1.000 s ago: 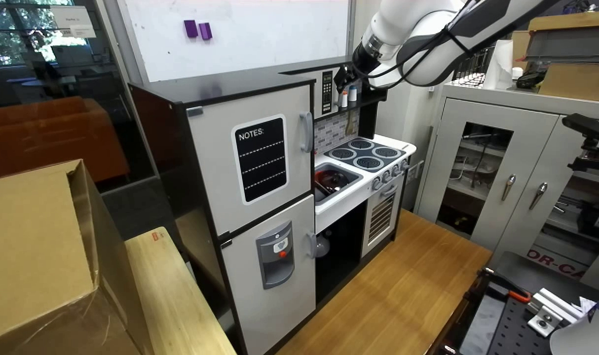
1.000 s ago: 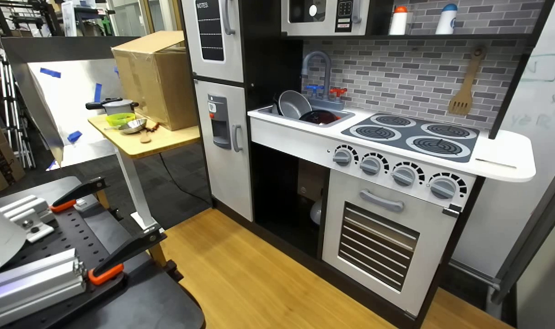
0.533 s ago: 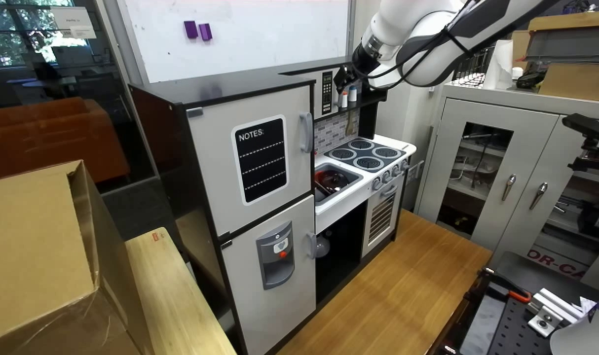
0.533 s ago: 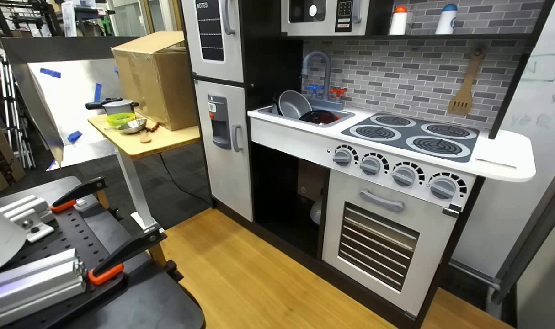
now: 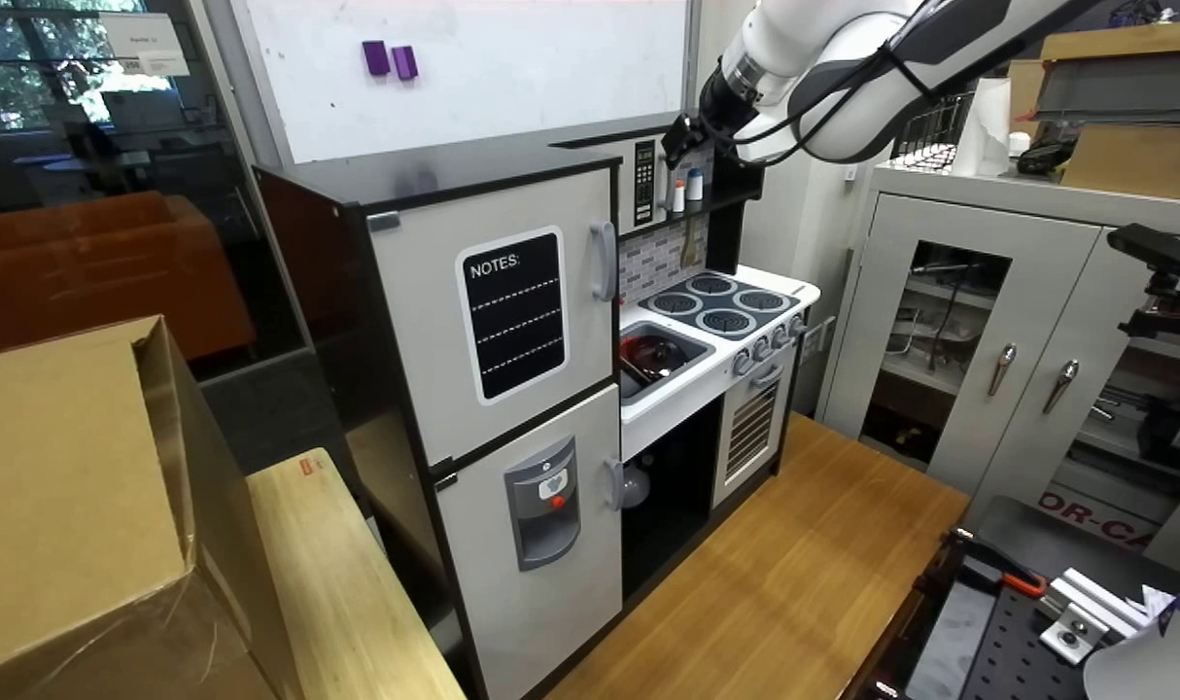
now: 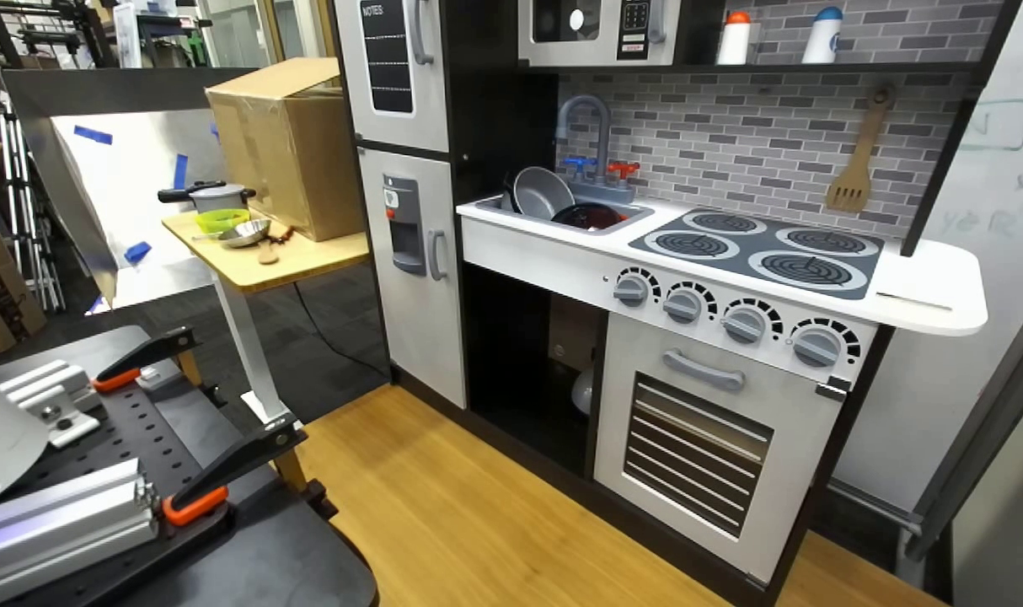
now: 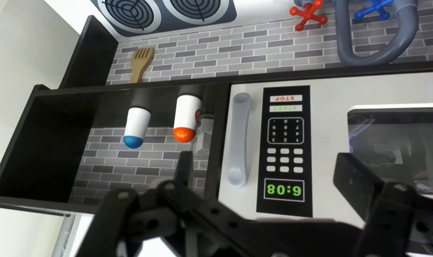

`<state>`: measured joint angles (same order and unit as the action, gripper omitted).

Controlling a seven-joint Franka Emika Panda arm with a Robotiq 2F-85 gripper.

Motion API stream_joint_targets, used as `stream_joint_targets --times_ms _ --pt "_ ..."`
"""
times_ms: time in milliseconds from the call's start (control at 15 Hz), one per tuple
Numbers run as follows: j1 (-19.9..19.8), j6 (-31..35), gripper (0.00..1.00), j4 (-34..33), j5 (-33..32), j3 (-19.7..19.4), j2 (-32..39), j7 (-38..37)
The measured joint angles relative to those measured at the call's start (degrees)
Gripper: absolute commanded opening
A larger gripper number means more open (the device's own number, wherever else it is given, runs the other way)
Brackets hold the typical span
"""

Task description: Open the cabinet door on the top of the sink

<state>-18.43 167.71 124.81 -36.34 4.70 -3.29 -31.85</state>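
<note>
The cabinet door (image 7: 329, 125) above the sink is white, styled as a microwave with a dark window and a black keypad panel (image 7: 284, 210). It is shut in the wrist view and in an exterior view (image 6: 610, 38). Its grey upright handle (image 7: 239, 139) also shows in an exterior view (image 6: 656, 21). My gripper (image 7: 268, 169) is open and empty in front of the door, its fingers spread wide to either side of the handle and keypad, not touching the handle. In an exterior view the gripper (image 5: 682, 144) is beside the handle, small and dark. The sink (image 6: 493, 205) holds pans.
Left of the door in the wrist view, a shelf holds a blue-capped bottle (image 7: 137, 123) and an orange-capped bottle (image 7: 186, 112). A dark divider (image 7: 220, 142) stands beside the handle. A faucet (image 6: 604, 139) is below the door. The tall fridge unit (image 5: 415, 331) stands beside the sink.
The arm and gripper have shifted slightly upward in an exterior view, within the last half second. The door and the other objects have not moved.
</note>
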Motion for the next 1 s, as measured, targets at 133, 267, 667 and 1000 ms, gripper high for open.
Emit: stream_joint_targets --times_ms 133,267,667,1000 --pt "0.0 1.6 1.00 0.0 0.9 -0.7 0.0 1.7" --pt "0.0 2.8 1.00 0.0 2.0 -0.8 0.0 2.6" --pt "0.4 4.2 1.00 0.0 4.2 -0.8 0.4 2.9" --pt "0.5 4.6 1.00 -0.1 5.6 -0.8 1.1 4.5"
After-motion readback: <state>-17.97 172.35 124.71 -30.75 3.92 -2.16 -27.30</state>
